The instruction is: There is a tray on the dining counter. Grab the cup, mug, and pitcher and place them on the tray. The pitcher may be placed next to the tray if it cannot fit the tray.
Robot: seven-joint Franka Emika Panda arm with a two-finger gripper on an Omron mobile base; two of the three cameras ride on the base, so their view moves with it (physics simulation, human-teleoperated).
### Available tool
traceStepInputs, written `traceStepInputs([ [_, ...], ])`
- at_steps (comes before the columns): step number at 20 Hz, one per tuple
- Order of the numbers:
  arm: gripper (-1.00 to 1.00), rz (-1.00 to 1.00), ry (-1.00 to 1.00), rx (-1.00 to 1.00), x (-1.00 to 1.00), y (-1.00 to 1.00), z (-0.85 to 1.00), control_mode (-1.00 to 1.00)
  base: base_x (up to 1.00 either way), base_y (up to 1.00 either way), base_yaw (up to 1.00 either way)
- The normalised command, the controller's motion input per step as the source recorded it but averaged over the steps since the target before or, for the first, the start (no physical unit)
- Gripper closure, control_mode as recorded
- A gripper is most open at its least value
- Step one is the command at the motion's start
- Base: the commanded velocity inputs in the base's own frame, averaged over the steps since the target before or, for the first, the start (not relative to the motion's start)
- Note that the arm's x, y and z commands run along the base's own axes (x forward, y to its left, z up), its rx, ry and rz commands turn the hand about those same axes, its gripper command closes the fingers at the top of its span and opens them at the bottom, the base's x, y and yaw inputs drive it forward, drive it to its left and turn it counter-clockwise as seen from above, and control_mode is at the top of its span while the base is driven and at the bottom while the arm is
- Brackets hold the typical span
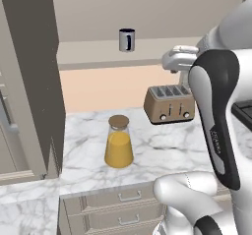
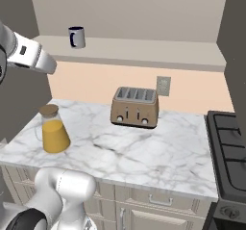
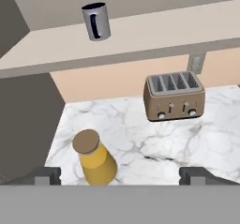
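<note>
The pitcher, a clear carafe of orange liquid with a brown cork lid, stands upright near the left end of a marble worktop over beige drawers. The mug sits on a beige ledge behind and above that worktop. My gripper hovers above and in front of the pitcher, open wide, with nothing between its fingertips. The pitcher lies slightly left of the gap's middle in the hand view. The tray, the cup and the dining counter are out of view.
A brown four-slot toaster stands at the back of the worktop, right of the pitcher. A dark stove borders the worktop's right end. A tall grey-brown cabinet rises at the left.
</note>
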Motion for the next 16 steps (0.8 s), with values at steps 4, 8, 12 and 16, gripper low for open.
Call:
traceStepInputs([
  [4,-1.0,0.01,-0.18,0.0,0.04,0.21,0.09,-1.0,0.0,0.0,0.0],
  [8,-1.0,0.0,-0.01,0.0,0.37,0.36,0.01,-1.0,0.0,0.0,0.0],
  [12,-1.0,0.0,0.0,0.0,0.39,0.2,0.0,-1.0,0.0,0.0,0.0],
  [16,-1.0,0.0,0.03,0.0,0.47,0.21,0.0,-1.0,0.0,0.0,0.0],
])
